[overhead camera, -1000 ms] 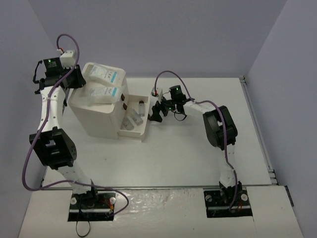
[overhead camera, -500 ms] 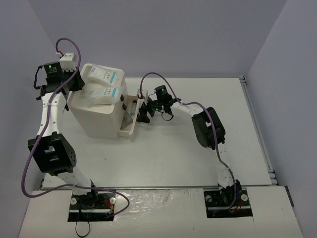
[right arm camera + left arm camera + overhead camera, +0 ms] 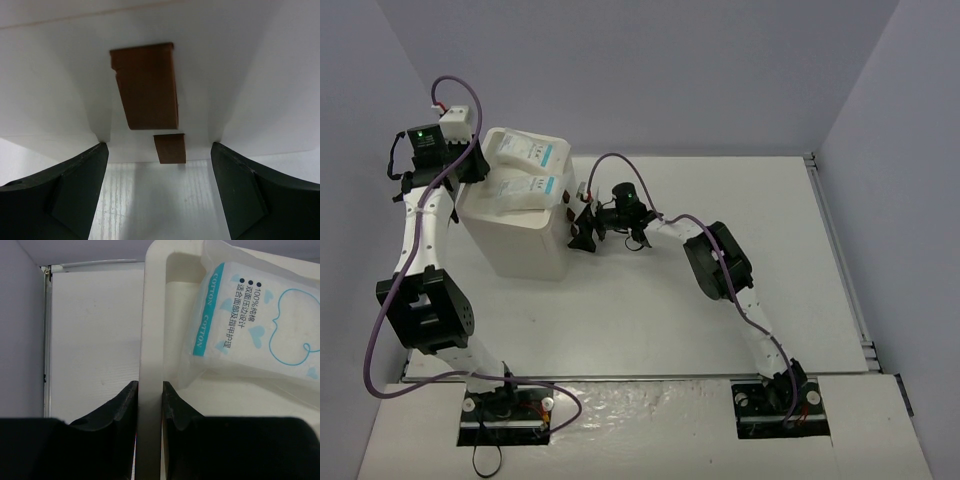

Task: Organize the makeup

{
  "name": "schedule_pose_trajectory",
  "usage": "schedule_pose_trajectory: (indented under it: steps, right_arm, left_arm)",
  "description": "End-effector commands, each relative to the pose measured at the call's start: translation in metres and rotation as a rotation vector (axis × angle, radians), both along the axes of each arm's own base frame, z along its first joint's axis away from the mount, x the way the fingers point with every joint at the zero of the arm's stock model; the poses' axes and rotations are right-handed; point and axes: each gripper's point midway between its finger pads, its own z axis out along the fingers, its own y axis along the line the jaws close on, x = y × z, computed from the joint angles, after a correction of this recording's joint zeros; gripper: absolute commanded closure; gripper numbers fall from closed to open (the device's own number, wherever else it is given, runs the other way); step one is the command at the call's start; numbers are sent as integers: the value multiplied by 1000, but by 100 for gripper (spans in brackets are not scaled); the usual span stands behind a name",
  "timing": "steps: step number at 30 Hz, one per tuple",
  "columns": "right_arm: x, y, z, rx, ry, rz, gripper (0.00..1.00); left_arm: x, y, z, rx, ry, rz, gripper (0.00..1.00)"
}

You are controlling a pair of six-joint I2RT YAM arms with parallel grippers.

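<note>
A white table [image 3: 720, 320] is being shown as the carrying surface, and it is being bordered along its right edge by a pale metal rail [image 3: 840, 260]. A large white box [image 3: 520, 250] is being carried directly on it, standing upright on the far left part, near the left edge and well apart from the rail. In the left wrist view, the table's bare top [image 3: 95, 340] is being seen just beside the box's wall [image 3: 150, 390].

A tall white box [image 3: 525, 245] stands on the white table [image 3: 650, 320], toward 10 o'clock. A reddish-brown drawer knob [image 3: 147, 92] projects from its 3 o'clock face, with a smaller brown patch just below.
</note>
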Motion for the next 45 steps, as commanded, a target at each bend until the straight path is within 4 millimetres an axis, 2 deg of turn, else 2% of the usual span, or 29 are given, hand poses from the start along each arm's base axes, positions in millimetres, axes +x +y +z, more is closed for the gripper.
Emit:
schedule_pose_trajectory:
  steps: [1,3,5,6,7,8,10,12,13,15,16,18,20,23,25,27,29,34,36,37,40,43,45]
  right_arm:
    - [-7,36,91,237,-145,51,19]
    - [-4,26,94,226,-155,22,19]
    - [2,11,116,229,-190,-20,19]
    - [9,1,122,221,-198,-55,19]
    - [10,-7,129,214,-201,-79,18]
    - [14,-22,142,211,-209,-114,18]
    - [26,-41,150,197,-225,-178,16]
    - [32,-72,178,186,-250,-296,8]
    - [33,-88,195,189,-264,-340,3]
    - [46,-122,215,146,-256,-503,0]
    - [48,-141,236,139,-268,-580,0]
    - [50,-177,241,56,-241,-722,0]
    - [43,-219,274,49,-255,-898,0]
    - [28,-272,289,25,-222,-1119,0]
    - [8,-309,303,47,-217,-1265,0]
    - [-18,-347,317,99,-210,-1409,0]
    - [-48,-376,324,146,-205,-1494,0]
    - [-106,-428,331,221,-238,-1610,0]
    - [-130,-446,332,280,-241,-1649,0]
    - [-142,-453,331,328,-226,-1659,0]
    - [-168,-468,329,388,-211,-1671,0]
    - [-180,-471,326,393,-210,-1651,0]
    - [-182,-470,321,379,-202,-1644,0]
  left_arm:
    - [-7,-35,16,-112,-23,-87,100]
    - [-7,-32,23,-100,-32,-79,94]
    - [-6,-30,30,-94,-41,-70,88]
    - [-5,-29,36,-91,-55,-65,78]
    - [-4,-28,42,-87,-68,-59,65]
    - [-4,-27,48,-82,-77,-51,56]
    - [-5,-25,58,-74,-91,-41,43]
    - [-5,-15,80,-50,-130,-2,27]
    - [-6,-12,85,-45,-137,11,23]
    - [-13,-7,111,-31,-183,38,13]
    - [-16,-4,121,-22,-203,56,10]
    - [-33,-3,148,-3,-256,78,5]
    - [-50,-3,166,10,-293,100,3]
    - [-87,-8,192,24,-351,120,3]
    - [-111,-11,199,21,-363,137,3]
    - [-132,-16,198,10,-362,146,3]
    - [-159,-22,193,-7,-366,157,3]
    - [-222,-41,171,-11,-373,158,3]
    - [-240,-53,151,-20,-342,134,3]
    - [-243,-58,137,-18,-309,116,3]
    - [-268,-66,116,-4,-275,96,3]
    - [-290,-67,101,12,-238,98,3]
    - [-304,-65,99,11,-261,107,3]
